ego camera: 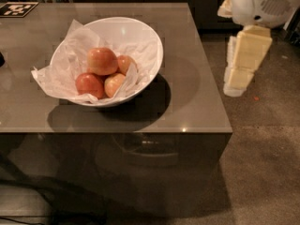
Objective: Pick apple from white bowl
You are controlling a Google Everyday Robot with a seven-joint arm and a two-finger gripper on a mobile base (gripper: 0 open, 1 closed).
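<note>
The white bowl (155, 55), lined with crumpled white paper, stands on the left half of a grey table (197, 102). Several apples lie in it. The apple (101, 61), the largest, pinkish-red with a yellow-orange blush, lies on top at the back. A darker red apple (89, 84) and a small pale apple (114, 84) lie in front of it, and another (125, 63) lies to its right. My gripper (236, 84), cream-coloured under a white arm housing, hangs beyond the table's right edge, well to the right of the bowl and holding nothing.
A black-and-white marker tag (18, 8) lies at the table's far left corner. Brown carpet floor (267, 144) runs along the table's right side. Dark cabinets stand behind the table.
</note>
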